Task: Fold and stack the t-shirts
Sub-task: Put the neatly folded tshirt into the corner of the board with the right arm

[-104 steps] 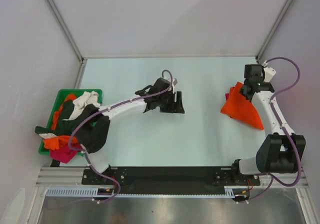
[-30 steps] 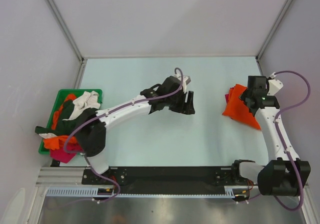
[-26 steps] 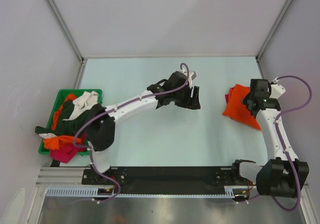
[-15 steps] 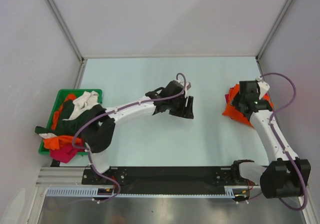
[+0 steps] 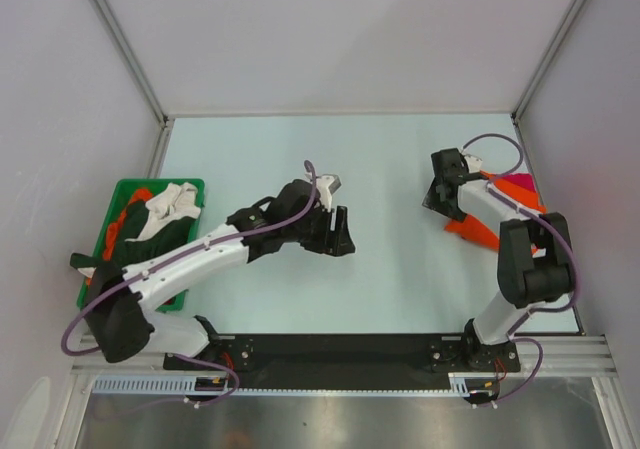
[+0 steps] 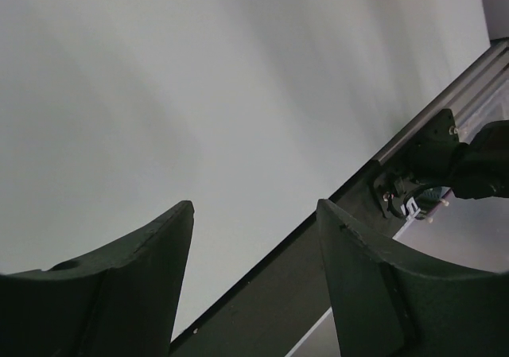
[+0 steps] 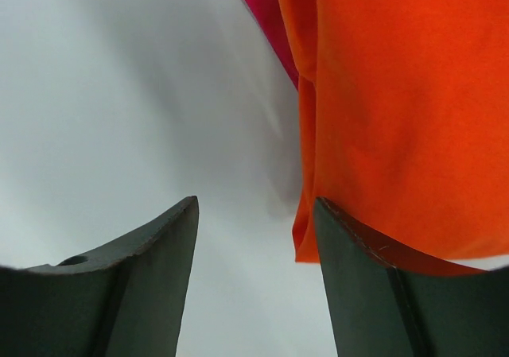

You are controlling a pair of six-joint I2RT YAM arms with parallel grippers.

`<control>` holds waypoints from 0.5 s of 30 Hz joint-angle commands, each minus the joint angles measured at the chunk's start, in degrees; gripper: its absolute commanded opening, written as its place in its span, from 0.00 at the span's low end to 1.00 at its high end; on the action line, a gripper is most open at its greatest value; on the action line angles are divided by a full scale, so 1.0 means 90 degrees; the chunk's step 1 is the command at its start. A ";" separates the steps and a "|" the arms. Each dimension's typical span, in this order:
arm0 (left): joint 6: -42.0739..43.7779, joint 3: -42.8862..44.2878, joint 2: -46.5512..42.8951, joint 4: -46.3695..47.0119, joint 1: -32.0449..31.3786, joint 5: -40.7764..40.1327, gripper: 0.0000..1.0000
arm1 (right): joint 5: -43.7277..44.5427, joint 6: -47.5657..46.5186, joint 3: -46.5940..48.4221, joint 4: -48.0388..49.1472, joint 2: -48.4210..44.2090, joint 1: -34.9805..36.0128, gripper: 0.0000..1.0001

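A bright orange t-shirt (image 5: 473,230) lies folded at the table's right side on top of a magenta-red t-shirt (image 5: 517,185). My right gripper (image 5: 443,203) hovers just left of them, open. In the right wrist view the orange t-shirt (image 7: 398,95) fills the upper right, its edge touching the right finger (image 7: 358,277), and the magenta-red t-shirt (image 7: 266,15) peeks out behind. My left gripper (image 5: 338,235) hangs open over bare table near the middle; in its wrist view the left gripper (image 6: 254,210) holds nothing.
A green plastic bin (image 5: 150,182) at the left edge holds a heap of t-shirts, cream (image 5: 172,202) on top of dark green and orange. The right arm's base (image 6: 445,166) and the black rail (image 6: 302,285) run along the near edge. Enclosure walls surround the table.
The left arm drew back toward the near left. The right arm folded in and its gripper swung left, off the orange t-shirt, so the magenta-red one shows. The left gripper stayed open.
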 commanded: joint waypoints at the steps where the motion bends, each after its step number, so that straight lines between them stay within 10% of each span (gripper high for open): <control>1: -0.0021 -0.0027 -0.0658 -0.0356 -0.0016 -0.0284 0.69 | 0.0135 0.0096 0.0651 0.0222 0.0584 -0.0090 0.65; 15: 0.0165 0.0022 -0.1069 -0.0914 -0.0016 -0.0665 0.70 | 0.0389 0.0447 0.0829 -0.0754 0.1563 -0.0461 0.65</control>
